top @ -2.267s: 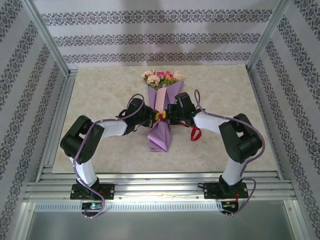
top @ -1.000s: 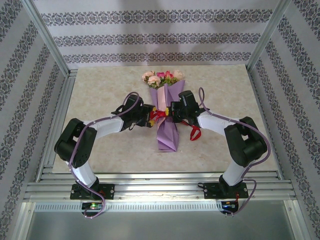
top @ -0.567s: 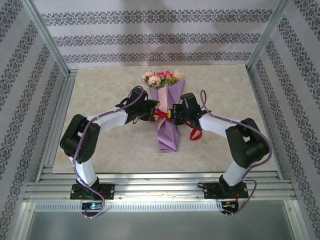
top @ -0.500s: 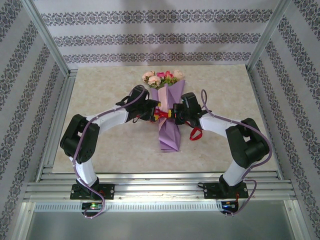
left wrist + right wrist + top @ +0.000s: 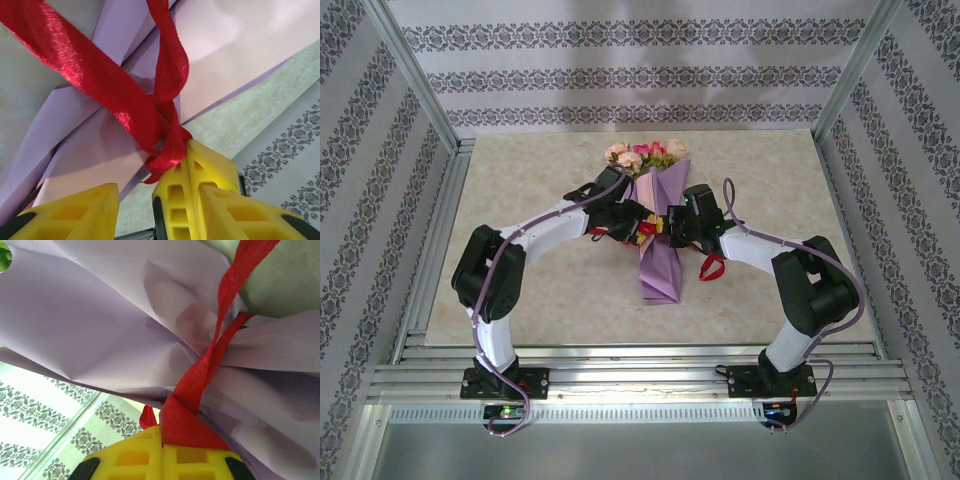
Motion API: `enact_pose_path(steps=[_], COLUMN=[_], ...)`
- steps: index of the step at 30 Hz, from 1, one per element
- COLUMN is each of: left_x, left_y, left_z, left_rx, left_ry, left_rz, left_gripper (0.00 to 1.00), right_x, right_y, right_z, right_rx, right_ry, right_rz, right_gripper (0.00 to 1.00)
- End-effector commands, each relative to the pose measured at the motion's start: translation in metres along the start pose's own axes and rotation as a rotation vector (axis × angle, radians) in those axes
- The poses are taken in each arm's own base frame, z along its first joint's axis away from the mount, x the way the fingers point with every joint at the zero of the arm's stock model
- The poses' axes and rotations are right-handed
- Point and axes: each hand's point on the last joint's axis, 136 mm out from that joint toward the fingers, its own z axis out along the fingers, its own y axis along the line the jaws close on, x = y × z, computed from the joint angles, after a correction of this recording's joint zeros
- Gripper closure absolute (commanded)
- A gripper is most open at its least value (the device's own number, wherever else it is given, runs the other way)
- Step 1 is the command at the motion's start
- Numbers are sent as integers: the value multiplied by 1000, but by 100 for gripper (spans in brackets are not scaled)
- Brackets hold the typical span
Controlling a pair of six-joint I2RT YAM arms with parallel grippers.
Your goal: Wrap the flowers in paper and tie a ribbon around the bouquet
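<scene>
While the bouquet (image 5: 658, 265), a long cone of creased matte lilac paper (image 5: 75, 315), lies on the marbled table (image 5: 520, 180), the right gripper (image 5: 162, 434) clamps the glossy flat red ribbon (image 5: 200, 375) crossed over it; the left gripper (image 5: 142, 186) has its yellow jaws apart, neither touching that ribbon

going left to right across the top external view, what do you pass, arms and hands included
left arm's elbow → left hand → right hand, pinching the ribbon → right arm's elbow. The bouquet overlaps both hands, so it is left out.
</scene>
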Motion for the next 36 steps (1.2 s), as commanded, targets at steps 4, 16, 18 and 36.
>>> enact_pose_path(steps=[4, 16, 18, 36], left_x=[3, -5, -7, -9], left_y=[-17, 3, 5, 14], left_z=[17, 22, 19, 5], left_rx=[41, -12, -15, -24], left_ry=[24, -4, -18, -48], left_rz=[77, 85, 90, 102], left_gripper=[64, 96, 100, 100], right_x=[0, -2, -3, -9], right_y=[1, 2, 1, 2], right_z=[-6, -7, -7, -9], right_rx=[-14, -17, -16, -20], right_ry=[13, 12, 9, 0], right_rz=[-7, -6, -4, 0], right_gripper=[100, 100, 100, 100])
